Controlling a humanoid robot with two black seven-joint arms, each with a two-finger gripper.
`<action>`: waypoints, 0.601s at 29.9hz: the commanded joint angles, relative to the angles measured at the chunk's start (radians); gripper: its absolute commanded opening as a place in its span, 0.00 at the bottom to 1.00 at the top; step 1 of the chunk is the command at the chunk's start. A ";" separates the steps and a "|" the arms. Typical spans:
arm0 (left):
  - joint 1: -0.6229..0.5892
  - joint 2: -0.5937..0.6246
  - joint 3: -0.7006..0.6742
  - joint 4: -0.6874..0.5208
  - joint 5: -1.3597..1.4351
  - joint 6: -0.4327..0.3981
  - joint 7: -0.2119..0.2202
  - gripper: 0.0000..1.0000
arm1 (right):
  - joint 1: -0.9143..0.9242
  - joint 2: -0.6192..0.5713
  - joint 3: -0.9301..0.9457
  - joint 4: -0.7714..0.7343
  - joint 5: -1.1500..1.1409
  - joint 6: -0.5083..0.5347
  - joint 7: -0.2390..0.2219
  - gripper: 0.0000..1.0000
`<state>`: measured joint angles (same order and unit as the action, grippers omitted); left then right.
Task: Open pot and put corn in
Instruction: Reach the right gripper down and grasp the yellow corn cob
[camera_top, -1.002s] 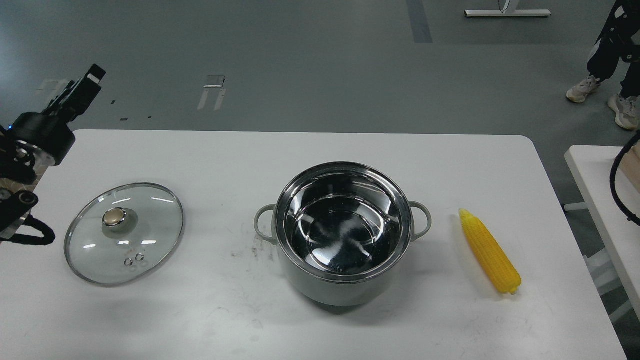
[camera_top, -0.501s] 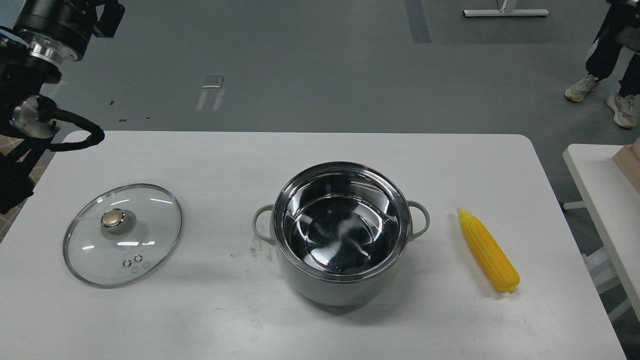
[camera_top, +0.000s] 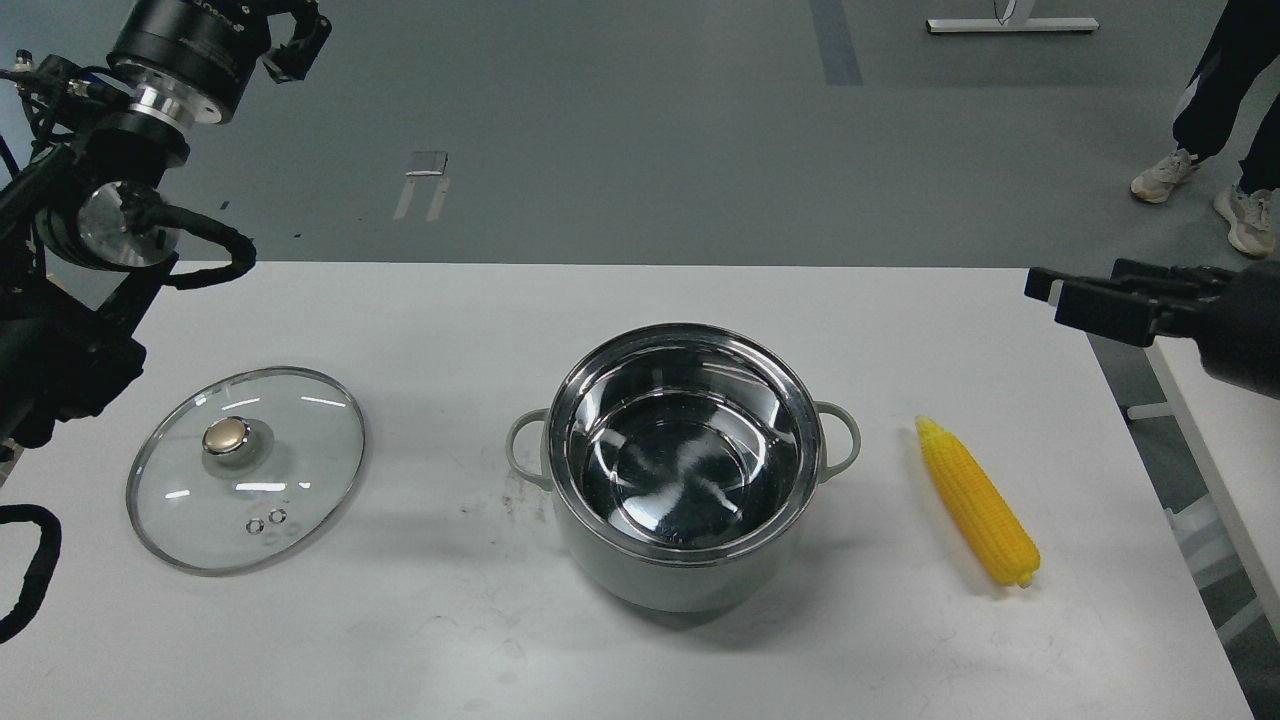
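Observation:
The pale grey-green pot (camera_top: 640, 580) stands open in the middle of the white table (camera_top: 420, 320), its steel inside empty. Its glass lid (camera_top: 300, 450) with the gold knob lies flat on the table to the left. The yellow corn (camera_top: 978, 502) lies on the table right of the pot, apart from it. My left gripper (camera_top: 292, 32) is raised at the top left, partly cut off by the frame edge, far from the lid. My right gripper (camera_top: 1050, 290) reaches in from the right edge, above and behind the corn. Neither gripper holds anything that shows.
A second white table (camera_top: 1215, 440) stands close to the right, with a narrow gap between. A person's legs (camera_top: 1215, 110) stand on the grey floor at the far right. A black cable loop (camera_top: 215, 255) hangs from my left arm over the table's back left corner.
My left arm has swung up and to the right at the top left. My right gripper has come into view from the right edge. Pot, lid and corn have not moved.

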<state>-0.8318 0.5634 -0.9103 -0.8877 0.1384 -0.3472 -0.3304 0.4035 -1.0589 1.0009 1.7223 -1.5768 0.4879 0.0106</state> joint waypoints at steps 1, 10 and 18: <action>0.017 -0.028 0.001 0.000 -0.011 -0.019 -0.001 0.98 | -0.017 0.032 -0.109 -0.024 -0.077 0.001 -0.003 1.00; 0.017 -0.037 0.001 0.000 -0.011 -0.019 -0.001 0.98 | -0.068 0.250 -0.147 -0.160 -0.238 0.001 -0.057 1.00; 0.019 -0.037 -0.001 0.000 -0.011 -0.018 -0.005 0.98 | -0.104 0.355 -0.150 -0.216 -0.405 0.001 -0.066 0.99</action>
<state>-0.8139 0.5265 -0.9102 -0.8885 0.1272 -0.3655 -0.3335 0.3169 -0.7280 0.8516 1.5162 -1.9201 0.4887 -0.0486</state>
